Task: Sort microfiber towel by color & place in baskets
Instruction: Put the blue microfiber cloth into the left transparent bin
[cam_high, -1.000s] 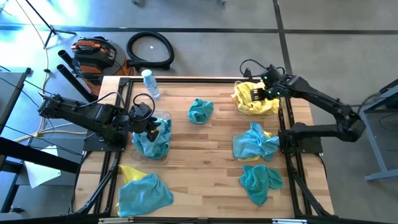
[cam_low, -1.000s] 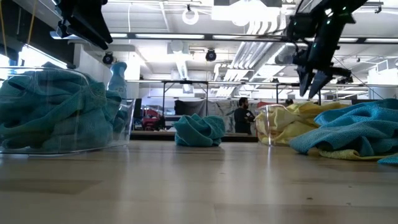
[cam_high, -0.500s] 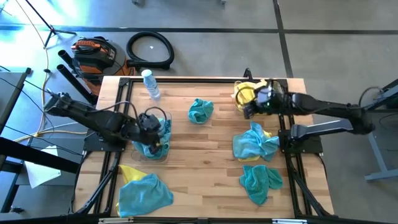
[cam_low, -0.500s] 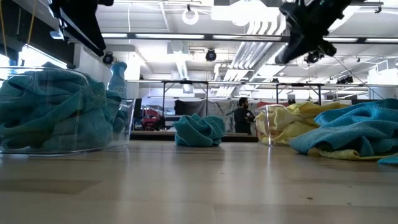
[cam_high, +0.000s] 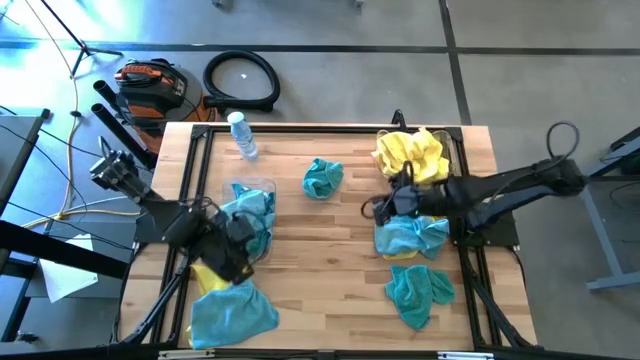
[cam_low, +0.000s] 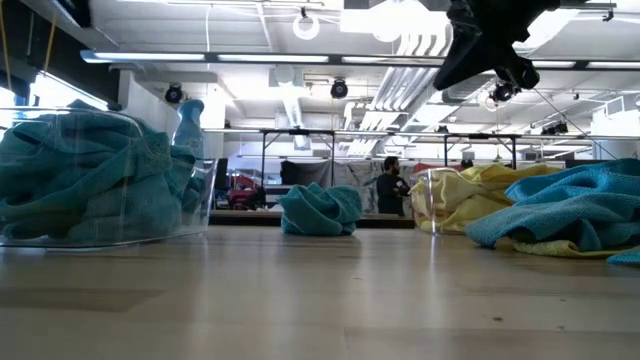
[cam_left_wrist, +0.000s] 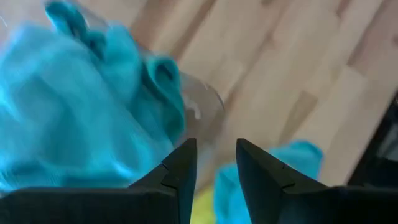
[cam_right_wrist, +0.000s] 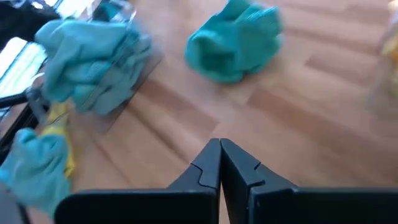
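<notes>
the left gripper (cam_high: 236, 262) hides part of the teal-filled basket (cam_high: 262, 186); a yellow towel (cam_high: 210, 278) lies mostly buried under a teal towel (cam_high: 232, 312) at lower left.

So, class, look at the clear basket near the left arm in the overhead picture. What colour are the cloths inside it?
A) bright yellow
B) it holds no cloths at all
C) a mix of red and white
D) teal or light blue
D. The clear basket by the left gripper holds only teal microfiber towels, and the low view shows the same teal heap behind its transparent wall; the yellow ones sit across the table.
</notes>
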